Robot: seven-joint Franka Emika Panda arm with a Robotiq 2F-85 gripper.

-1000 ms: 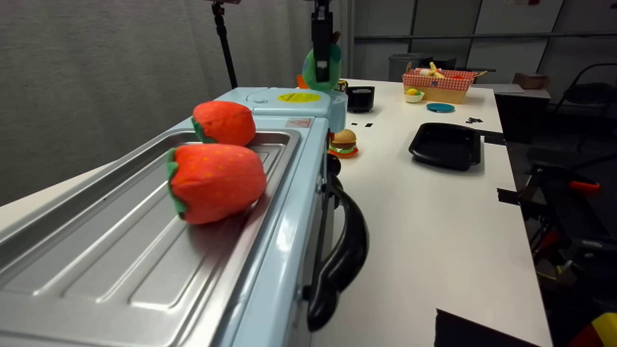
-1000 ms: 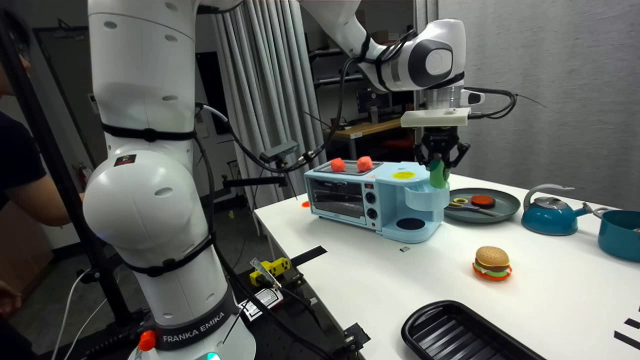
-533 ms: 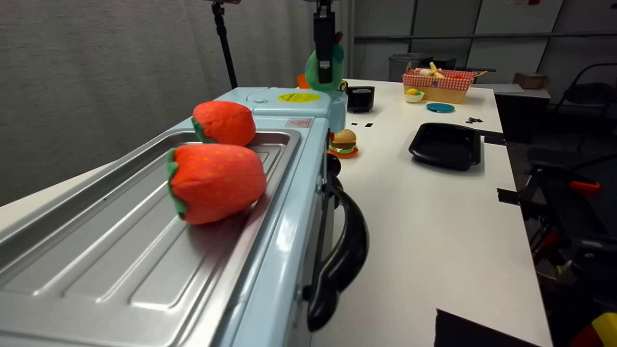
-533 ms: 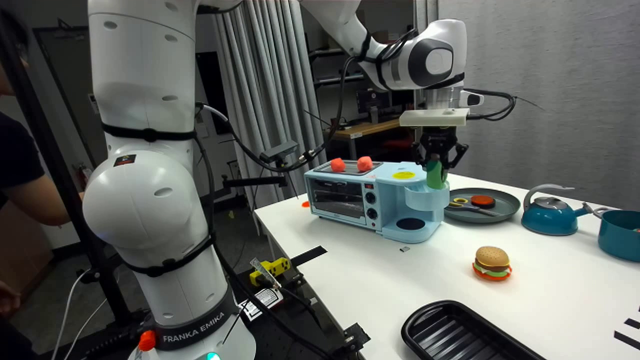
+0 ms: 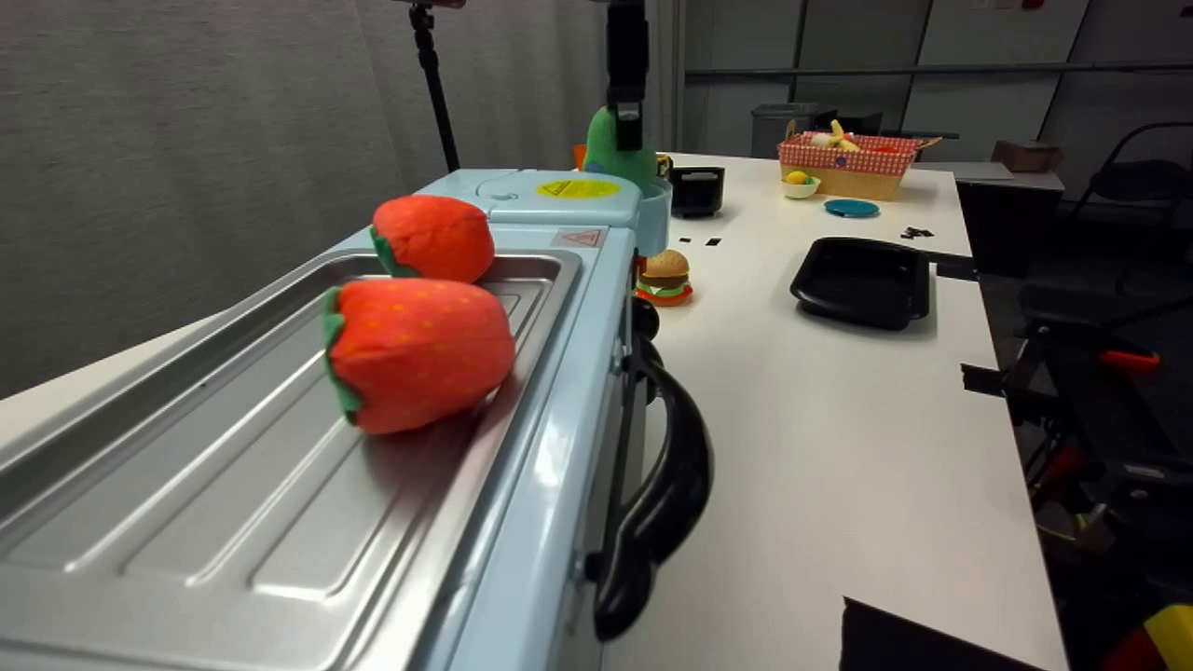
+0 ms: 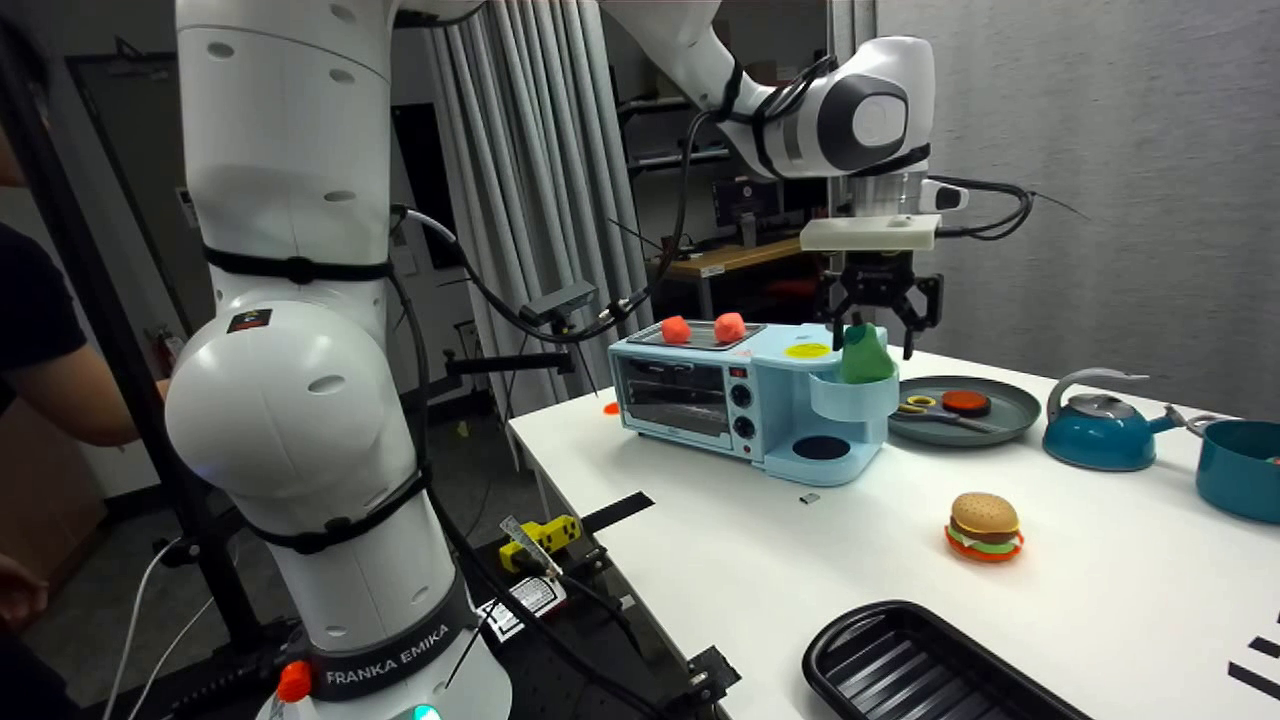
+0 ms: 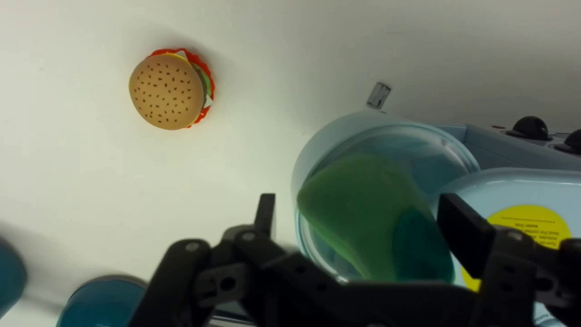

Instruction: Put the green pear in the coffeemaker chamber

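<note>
The green pear point(image 6: 862, 360) rests tilted in the coffeemaker chamber point(image 6: 850, 400), a round pale-blue cup on the end of the appliance. Its lower part is hidden behind the cup's wall, and its top sticks out above the rim. My gripper point(image 6: 872, 342) stands open just over the chamber. In the wrist view the pear point(image 7: 358, 204) lies between the spread fingers, with a gap to the left finger point(image 7: 265, 213). The right finger point(image 7: 463, 231) is close to the pear's dark teal patch; whether they touch I cannot tell.
Beside the chamber is the appliance's flat top with a yellow label point(image 6: 808, 350). Two red strawberries point(image 5: 419, 354) lie on its metal tray point(image 5: 233, 485). Around it stand a toy burger point(image 6: 985, 525), a grey pan point(image 6: 1010, 400), a blue kettle point(image 6: 1105, 435) and a black tray point(image 6: 930, 670).
My gripper has gone from shut on the pear to open. The pear has dropped slightly and tipped over within the chamber, while the arm has hardly moved.
</note>
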